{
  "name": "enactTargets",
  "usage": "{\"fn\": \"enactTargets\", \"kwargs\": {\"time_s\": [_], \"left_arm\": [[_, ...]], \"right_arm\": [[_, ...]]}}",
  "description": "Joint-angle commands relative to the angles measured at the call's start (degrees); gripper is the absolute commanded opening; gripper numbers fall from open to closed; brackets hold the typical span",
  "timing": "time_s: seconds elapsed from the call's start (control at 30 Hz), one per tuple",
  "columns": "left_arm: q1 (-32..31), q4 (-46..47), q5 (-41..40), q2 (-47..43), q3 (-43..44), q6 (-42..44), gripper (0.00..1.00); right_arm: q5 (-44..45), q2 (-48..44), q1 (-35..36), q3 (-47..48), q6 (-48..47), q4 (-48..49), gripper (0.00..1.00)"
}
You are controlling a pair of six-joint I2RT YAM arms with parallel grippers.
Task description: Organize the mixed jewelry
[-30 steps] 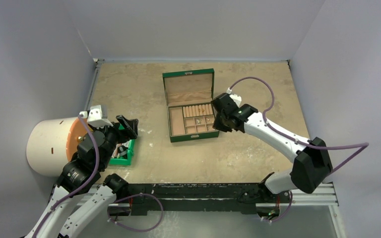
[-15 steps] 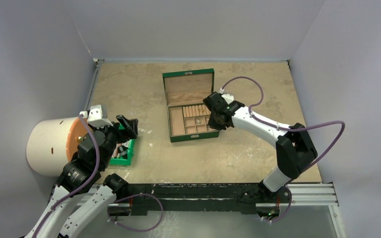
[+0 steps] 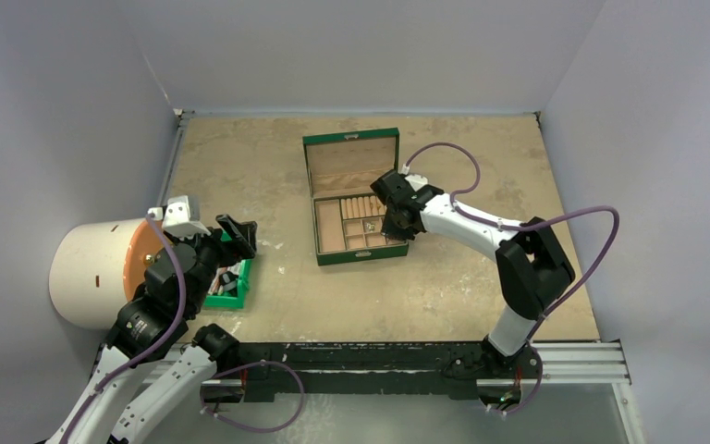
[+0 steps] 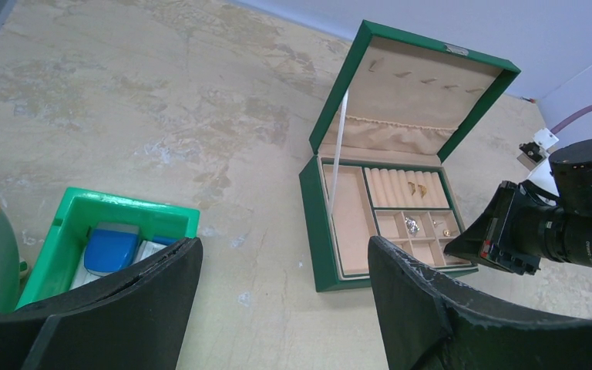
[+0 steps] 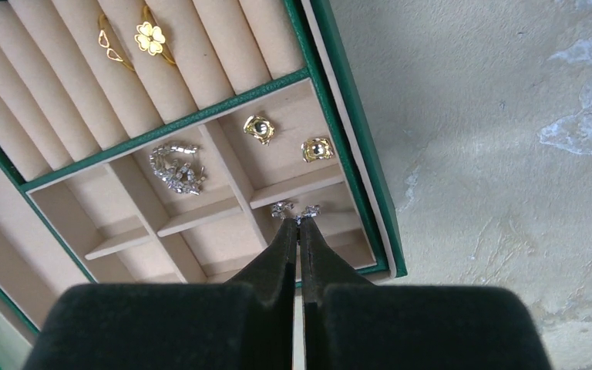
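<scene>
The open green box [image 3: 362, 256] stands mid-table; it also shows in the left wrist view [image 4: 316, 231] and the right wrist view [image 5: 347, 131]. On its rolls sit two gold rings [image 5: 148, 38]. One compartment holds two gold studs [image 5: 260, 128], another a silver chain [image 5: 176, 168]. My right gripper [image 5: 298, 223] is shut on a tiny sparkling silver piece [image 5: 296, 210] over the box's near right compartment; in the top view it [image 3: 390, 228] is at the box's right side. My left gripper [image 4: 285, 254] is open and empty, above the table beside the bin.
A small green plastic bin [image 3: 231, 298] with blue and dark items sits at the left, under my left gripper [image 3: 238, 236]; it also shows in the left wrist view [image 4: 123, 206]. A white cylinder with an orange face [image 3: 92, 273] lies at the far left. Walls enclose the table.
My right arm has swung left, from beside the box's right edge to over its right compartments. The left arm has not moved.
</scene>
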Motion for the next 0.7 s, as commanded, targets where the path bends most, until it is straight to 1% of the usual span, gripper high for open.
{"fn": "enactTargets", "kwargs": {"time_s": [0.0, 0.13, 0.3, 0.5, 0.67], "left_arm": [[0.3, 1.1, -0.7, 0.4, 0.4, -0.7, 0.78], [0.3, 1.1, -0.7, 0.4, 0.4, -0.7, 0.79], [0.4, 1.1, -0.7, 0.4, 0.4, -0.7, 0.79], [0.3, 1.1, -0.8, 0.4, 0.4, -0.7, 0.79], [0.3, 1.0, -0.7, 0.7, 0.5, -0.7, 0.79]], "right_arm": [[1.3, -0.7, 0.0, 1.8, 0.0, -0.2, 0.01], [1.8, -0.7, 0.0, 1.9, 0.5, -0.9, 0.10], [2.2, -0.8, 0.0, 2.1, 0.6, -1.4, 0.17], [3.5, -2.0, 0.0, 3.7, 0.2, -3.0, 0.18], [6.3, -3.9, -0.7, 5.6, -2.4, -4.2, 0.18]]}}
